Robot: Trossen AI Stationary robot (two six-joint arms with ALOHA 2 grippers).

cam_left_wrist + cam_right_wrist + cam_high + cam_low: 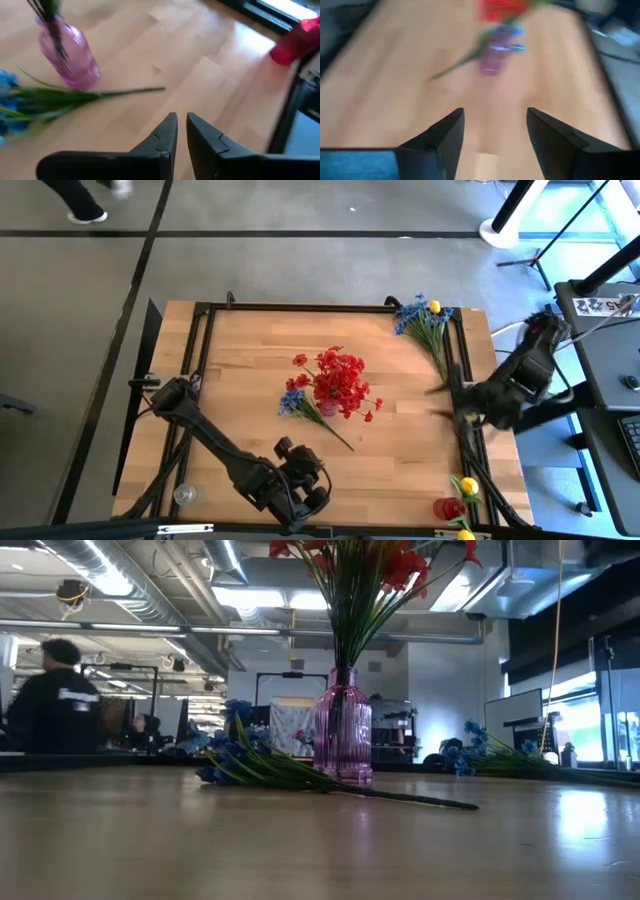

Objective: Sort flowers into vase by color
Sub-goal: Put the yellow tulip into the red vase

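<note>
A pink glass vase (pixel 342 725) stands mid-table with red flowers (pixel 340 383) in it. A blue sprig (pixel 305 407) lies beside the vase, its stem (pixel 125 92) flat on the wood. More blue flowers with one yellow bloom (pixel 425 321) lie at the far right corner. Yellow blossoms (pixel 468 486) and a red vase (pixel 448 508) sit at the near right edge. My left gripper (pixel 181 119) hovers near the table's near edge, fingers almost together, holding nothing. My right gripper (pixel 495 117) is open over the right edge, facing the pink vase (pixel 492 55).
A black metal frame (pixel 205 340) runs around the tabletop. A small clear cup (pixel 185 495) sits at the near left corner. Bare wood lies between the pink vase and the near edge. A person (pixel 55 700) stands in the room beyond the table.
</note>
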